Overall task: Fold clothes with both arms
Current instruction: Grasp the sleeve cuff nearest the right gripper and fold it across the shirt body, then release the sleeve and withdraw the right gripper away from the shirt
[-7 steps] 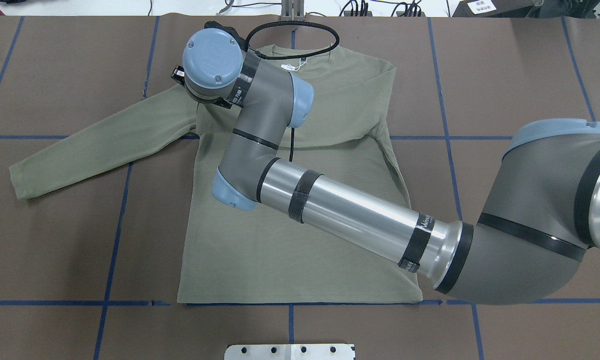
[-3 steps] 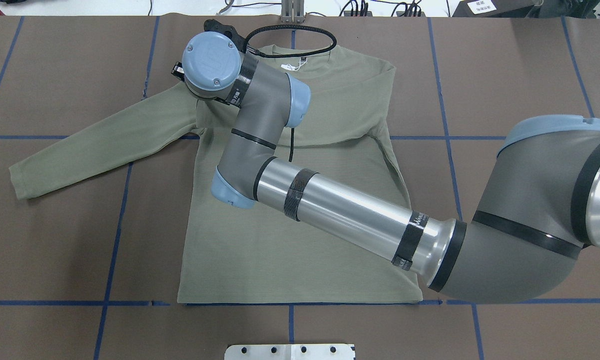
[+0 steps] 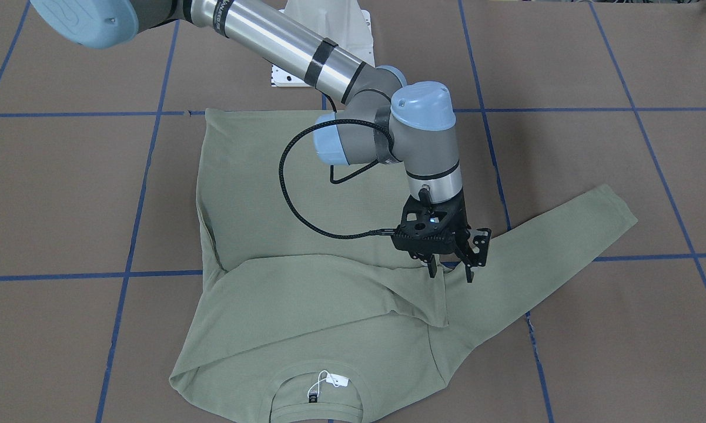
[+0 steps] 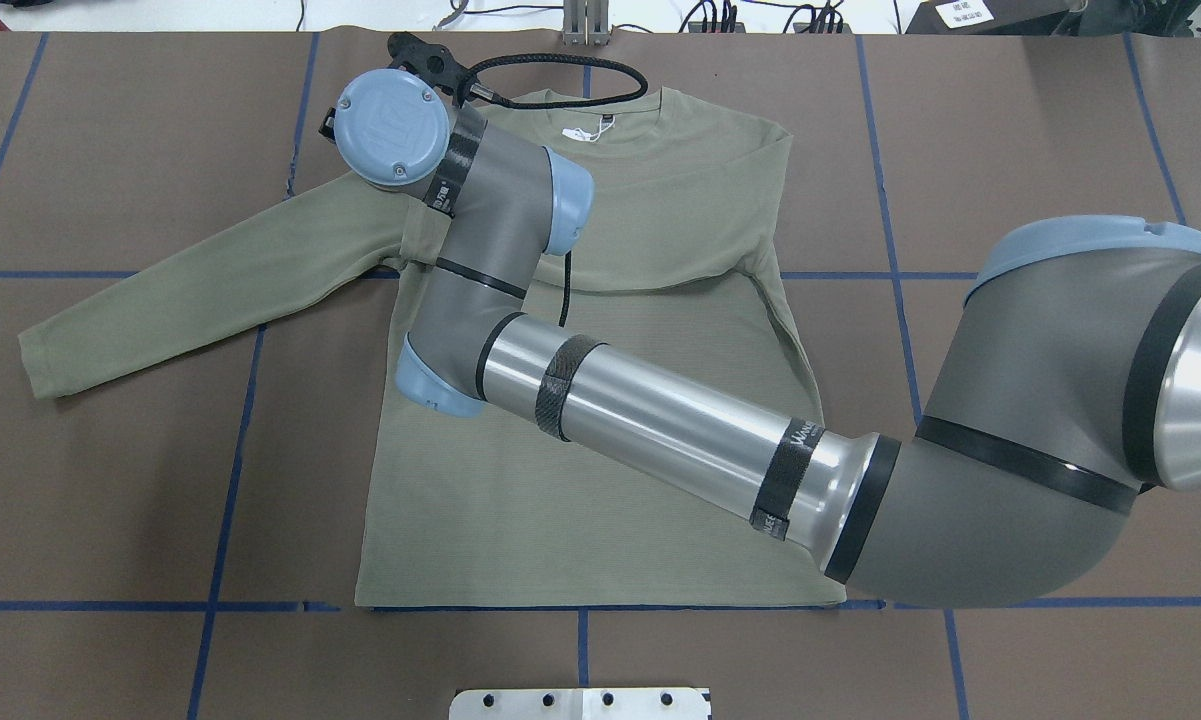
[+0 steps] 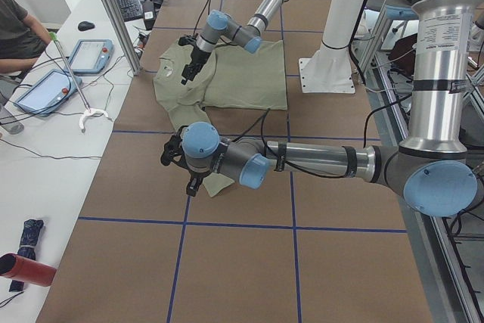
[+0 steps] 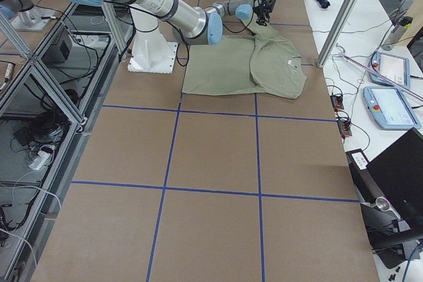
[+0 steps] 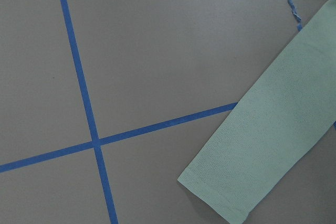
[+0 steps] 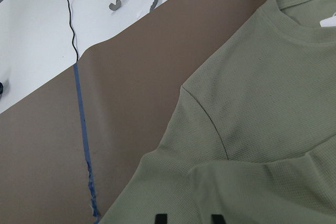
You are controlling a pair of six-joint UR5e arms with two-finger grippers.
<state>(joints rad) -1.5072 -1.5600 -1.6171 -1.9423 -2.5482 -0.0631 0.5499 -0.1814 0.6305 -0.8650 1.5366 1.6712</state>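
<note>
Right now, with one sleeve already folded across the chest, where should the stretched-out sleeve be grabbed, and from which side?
Probably at the cuff, coming straight down from above. The sleeve lies flat and straight on the table, so its free end should lift easily and swing over the shirt. The open right gripper sits over the sleeve's other end, a sensible second hold.

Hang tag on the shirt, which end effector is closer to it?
Right. The right end effector is over the shirt near its shoulder, close to the hang tag; the left end effector is out by the sleeve cuff.
</note>
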